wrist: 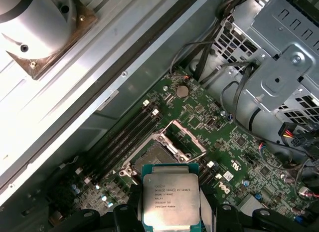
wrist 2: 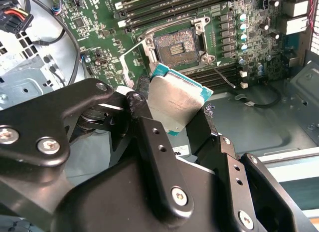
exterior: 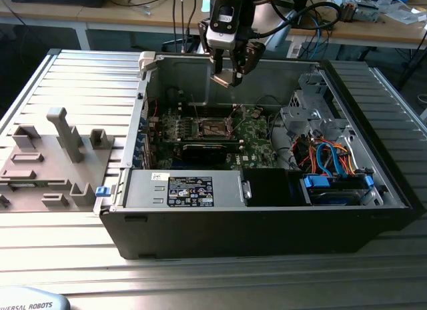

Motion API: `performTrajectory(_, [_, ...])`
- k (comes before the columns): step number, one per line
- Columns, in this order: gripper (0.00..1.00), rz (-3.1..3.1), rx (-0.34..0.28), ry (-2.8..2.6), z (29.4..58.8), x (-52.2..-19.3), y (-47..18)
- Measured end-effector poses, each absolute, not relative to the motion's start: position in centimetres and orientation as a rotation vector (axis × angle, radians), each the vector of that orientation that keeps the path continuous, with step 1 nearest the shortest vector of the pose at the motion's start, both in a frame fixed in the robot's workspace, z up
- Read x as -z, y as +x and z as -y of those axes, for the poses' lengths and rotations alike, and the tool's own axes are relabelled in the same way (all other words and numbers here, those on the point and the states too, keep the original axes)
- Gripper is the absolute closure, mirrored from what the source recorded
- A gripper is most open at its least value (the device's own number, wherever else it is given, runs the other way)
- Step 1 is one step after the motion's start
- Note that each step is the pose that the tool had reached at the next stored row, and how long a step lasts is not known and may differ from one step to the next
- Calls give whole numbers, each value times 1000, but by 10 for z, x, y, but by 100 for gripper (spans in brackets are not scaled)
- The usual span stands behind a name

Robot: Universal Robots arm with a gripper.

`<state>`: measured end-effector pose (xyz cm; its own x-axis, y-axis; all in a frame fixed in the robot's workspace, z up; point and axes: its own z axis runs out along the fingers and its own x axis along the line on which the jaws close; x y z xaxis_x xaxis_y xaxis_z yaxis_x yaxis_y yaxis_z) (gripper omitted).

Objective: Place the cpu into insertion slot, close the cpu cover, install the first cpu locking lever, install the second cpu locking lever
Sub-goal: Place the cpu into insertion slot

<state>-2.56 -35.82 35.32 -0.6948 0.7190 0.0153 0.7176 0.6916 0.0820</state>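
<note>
Second wrist view: black pincer (wrist 2: 173,110) grasps flat silver square cpu (wrist 2: 175,100), dark metal-rimmed insertion slot (wrist 2: 177,45) beyond its tips.

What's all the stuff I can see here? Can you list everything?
cpu: one, silver top, held above the motherboard.
insertion slot: one, dark, empty, on the motherboard.
cpu cover: one, silver-grey, open beside the slot.
motherboard: one, green, inside the case.
memory slots: several, black, beside the insertion slot.
computer case: one, black, lying open.
cables: bundle, blue and orange, at the exterior view's right.
fixture tray: one, grey, exterior view's left.
fingers: two, black, shut on the cpu.
</note>
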Motion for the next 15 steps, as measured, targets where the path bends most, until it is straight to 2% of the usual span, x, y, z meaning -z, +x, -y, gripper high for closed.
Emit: performTrajectory(15, [46, -2860, -127, 1247, 358, -353, -26])
